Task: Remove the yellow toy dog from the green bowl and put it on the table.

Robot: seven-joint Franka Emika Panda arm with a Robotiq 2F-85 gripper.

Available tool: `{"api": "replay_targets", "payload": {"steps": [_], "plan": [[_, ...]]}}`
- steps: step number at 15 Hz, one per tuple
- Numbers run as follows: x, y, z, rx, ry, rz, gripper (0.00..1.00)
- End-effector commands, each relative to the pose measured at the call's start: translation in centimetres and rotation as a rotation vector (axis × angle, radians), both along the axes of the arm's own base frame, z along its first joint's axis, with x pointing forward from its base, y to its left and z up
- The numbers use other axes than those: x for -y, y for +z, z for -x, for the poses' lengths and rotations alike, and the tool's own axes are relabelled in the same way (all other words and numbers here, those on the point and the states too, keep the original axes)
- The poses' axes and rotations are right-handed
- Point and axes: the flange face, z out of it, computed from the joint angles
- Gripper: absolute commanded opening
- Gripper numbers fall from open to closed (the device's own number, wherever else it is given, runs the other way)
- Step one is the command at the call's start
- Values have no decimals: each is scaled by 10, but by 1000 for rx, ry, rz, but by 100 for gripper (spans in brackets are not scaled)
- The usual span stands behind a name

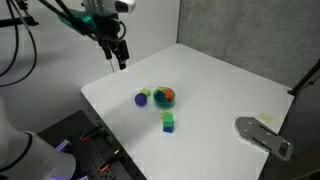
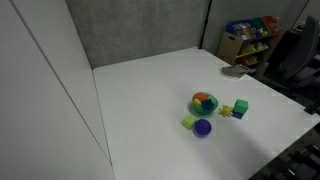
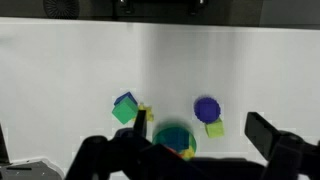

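The green bowl [image 1: 161,94] sits near the middle of the white table [image 1: 220,80]. It also shows in an exterior view [image 2: 198,99] and in the wrist view [image 3: 170,135]. It holds orange, red and yellow toy parts. The yellow toy dog [image 3: 188,152] shows only as a small yellow bit at the bowl's rim, partly hidden by my gripper body. My gripper [image 1: 121,58] hangs high above the table, roughly over the bowl, open and empty. In the wrist view its fingers [image 3: 203,132] frame the bowl from above.
A purple ball [image 1: 141,98] and a yellow-green block [image 2: 189,122] lie beside the bowl. A green cube [image 2: 240,107] with a small yellow piece [image 2: 226,111] next to it lies on the bowl's other side. A grey metal part [image 1: 262,135] sits at the table edge.
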Motion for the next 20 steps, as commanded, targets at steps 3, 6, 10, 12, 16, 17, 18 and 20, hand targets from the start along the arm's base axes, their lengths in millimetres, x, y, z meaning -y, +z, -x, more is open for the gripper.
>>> {"api": "replay_targets", "payload": {"steps": [3,6,10,12,16,17,18,20], "plan": [[0,1,0,-1,0,0,100],[0,1,0,-1,0,0,100],[-1,9,-6,14,-7,0,100],[-2,14,-14,12,-9,-5,100],[-4,21,-39,14,-14,-14,100],[-4,21,-47,12,-14,-18,100],[-5,21,-54,9,-14,-20,100],[-6,16,-70,2,-15,-26,100]]}}
